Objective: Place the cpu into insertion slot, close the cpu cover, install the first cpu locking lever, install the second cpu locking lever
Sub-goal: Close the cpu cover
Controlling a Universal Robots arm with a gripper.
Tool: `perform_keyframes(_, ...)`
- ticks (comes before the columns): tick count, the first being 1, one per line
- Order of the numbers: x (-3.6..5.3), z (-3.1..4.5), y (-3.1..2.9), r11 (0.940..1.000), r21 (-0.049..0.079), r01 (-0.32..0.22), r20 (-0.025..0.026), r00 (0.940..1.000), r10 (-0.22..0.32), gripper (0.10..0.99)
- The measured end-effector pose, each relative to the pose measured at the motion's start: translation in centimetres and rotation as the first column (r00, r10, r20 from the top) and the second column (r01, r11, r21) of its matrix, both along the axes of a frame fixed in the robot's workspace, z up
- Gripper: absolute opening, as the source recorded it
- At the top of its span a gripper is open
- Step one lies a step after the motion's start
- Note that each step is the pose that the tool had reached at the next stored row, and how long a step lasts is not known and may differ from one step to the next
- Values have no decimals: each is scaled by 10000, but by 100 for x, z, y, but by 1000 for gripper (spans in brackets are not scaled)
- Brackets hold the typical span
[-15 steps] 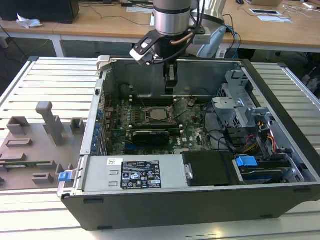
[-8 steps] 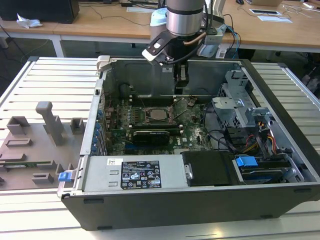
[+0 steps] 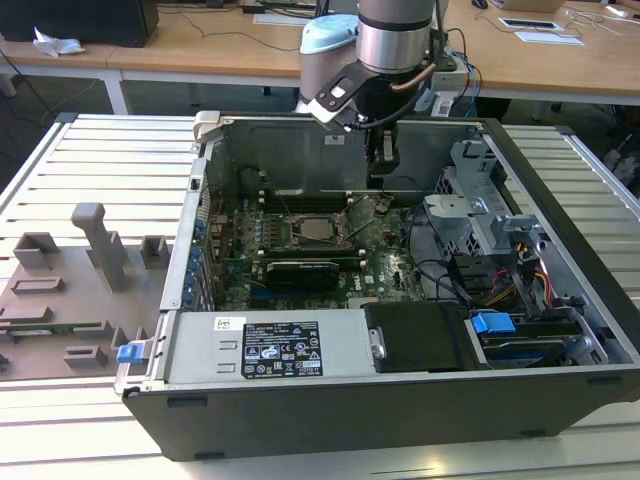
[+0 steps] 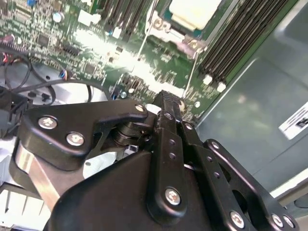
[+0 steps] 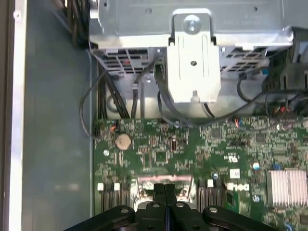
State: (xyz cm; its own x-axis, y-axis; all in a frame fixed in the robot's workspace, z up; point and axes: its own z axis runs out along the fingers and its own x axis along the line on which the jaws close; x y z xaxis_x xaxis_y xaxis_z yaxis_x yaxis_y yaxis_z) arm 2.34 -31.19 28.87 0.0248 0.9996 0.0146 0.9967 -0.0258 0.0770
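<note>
Hovering inside the open computer case (image 3: 330,400), the gripper (image 3: 381,178) was pinched shut on nothing.

Reading from the exterior view's left, I saw grey fixture blocks (image 3: 100,245) on the slatted table (image 3: 90,160), then the case with its green motherboard (image 3: 240,255). The cpu (image 3: 318,230) sat in the insertion slot (image 3: 292,238), and the gripper hung near it on the exterior view's right, apart from the chip. The drive cage (image 3: 480,215) stood further right. In the second wrist view the pale cpu (image 4: 195,10) lay beyond the gripper (image 4: 166,98). The cpu cover (image 4: 179,41) showed as a silvery edge beside it, and I could not tell whether it lay fully down. In the first wrist view the fingers (image 5: 158,193) met along one seam.
</note>
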Motion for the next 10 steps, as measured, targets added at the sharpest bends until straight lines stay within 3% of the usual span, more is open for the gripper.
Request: perform_keyframes(10, 267, 0, 1, 10000, -2, 0, -29, 10000, 0, 106)
